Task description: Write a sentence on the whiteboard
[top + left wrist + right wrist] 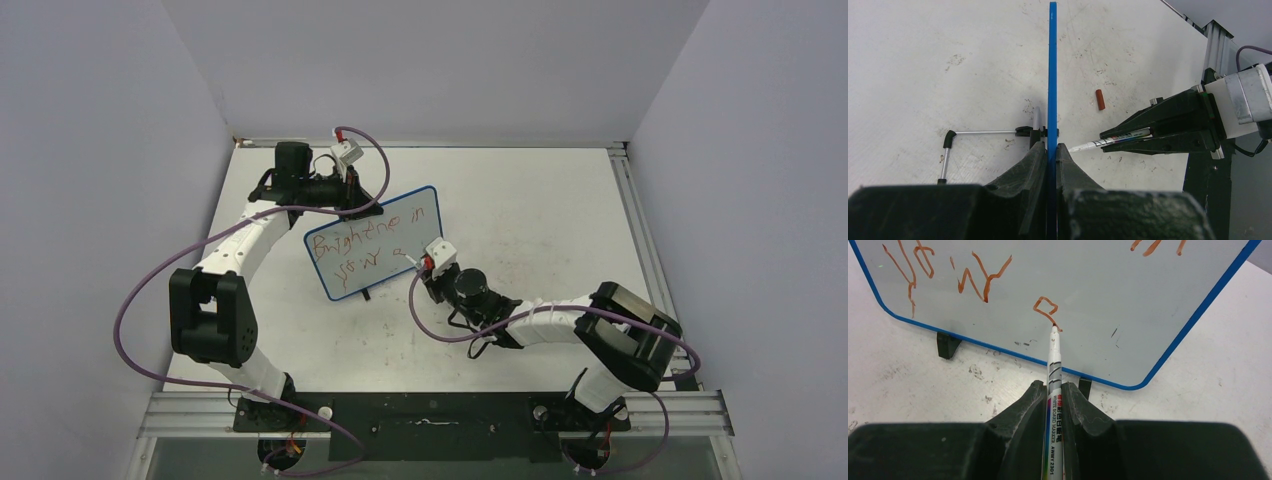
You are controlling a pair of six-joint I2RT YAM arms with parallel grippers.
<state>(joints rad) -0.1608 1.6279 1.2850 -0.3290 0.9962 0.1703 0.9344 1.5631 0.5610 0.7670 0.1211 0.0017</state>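
The whiteboard (385, 245) stood upright, looking light, thin and easily tipped. The left gripper (1052, 150) was clamped on its frame edge. Before its face, the right gripper (1053, 390) pinched the slim marker (1053, 370), whose tip touched the sentence (370, 232).

Plain pale grey walls (100, 150) close in the white table (540, 200) on three sides. Its top is scuffed and smudged. Aluminium rails (640, 230) edge its right and near sides. Below the near one lies perhaps a glass panel (200, 462). The light is even.
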